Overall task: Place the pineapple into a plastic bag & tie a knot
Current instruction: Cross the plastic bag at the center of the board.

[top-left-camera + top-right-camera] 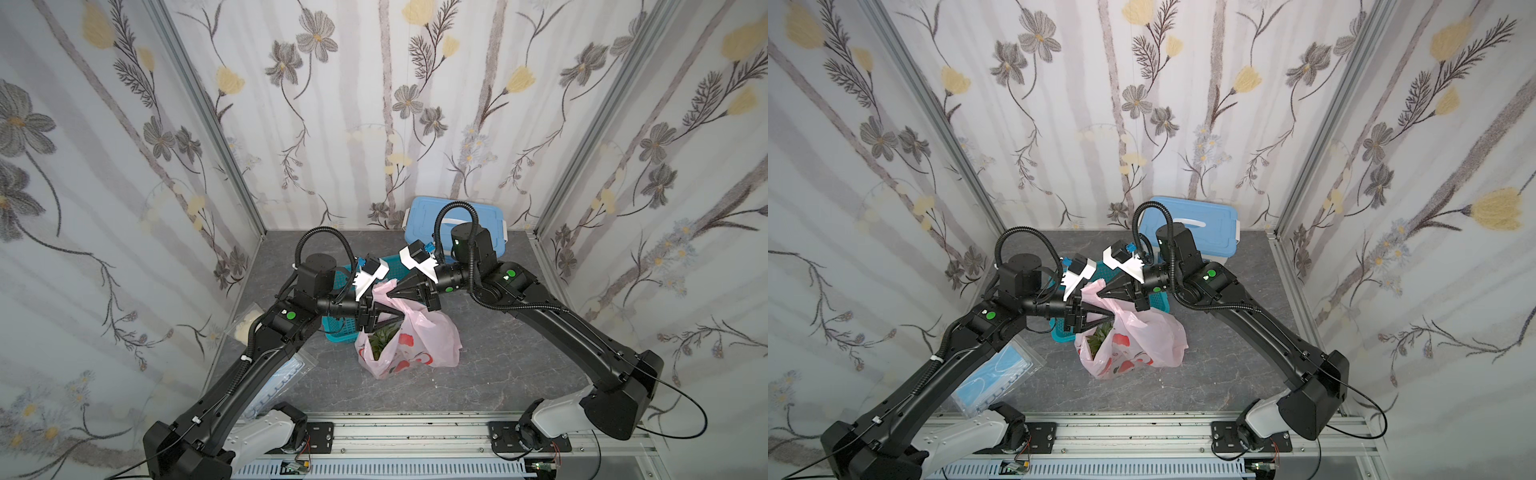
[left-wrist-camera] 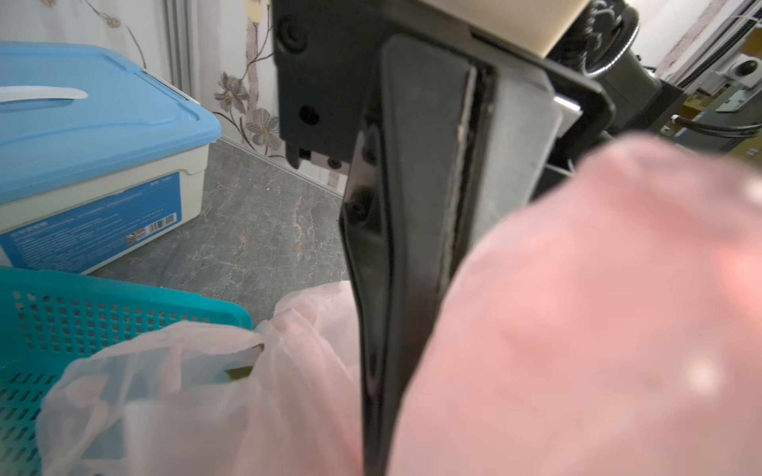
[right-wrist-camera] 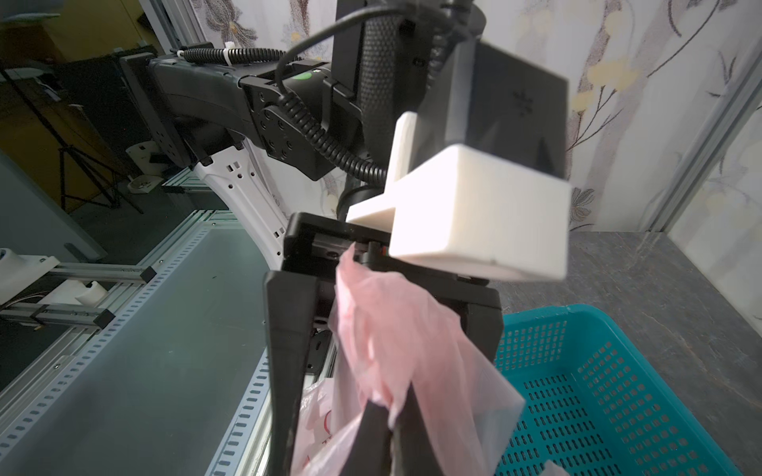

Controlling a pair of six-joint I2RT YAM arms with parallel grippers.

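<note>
The pink plastic bag [image 1: 419, 336] [image 1: 1142, 340] stands on the grey floor between both arms. The pineapple's green leaves [image 1: 384, 336] [image 1: 1100, 337] show in its mouth. My right gripper [image 1: 389, 295] [image 3: 391, 416] is shut on a bunched handle of the plastic bag [image 3: 387, 329] and holds it up. My left gripper [image 1: 400, 314] [image 1: 1111, 316] is open, and that handle runs loosely between its spread fingers [image 3: 288, 350]. In the left wrist view, blurred pink film [image 2: 598, 329] fills one side beside the right gripper's shut fingers [image 2: 412, 247]. No knot is in view.
A teal perforated basket [image 1: 332, 330] [image 3: 618, 391] [image 2: 82, 321] sits right behind the bag. A blue-lidded storage box [image 1: 461, 216] [image 2: 82, 123] stands against the back wall. A clear packet of blue masks [image 1: 996, 374] and a pouch of white lumps [image 1: 245, 326] lie under the left arm.
</note>
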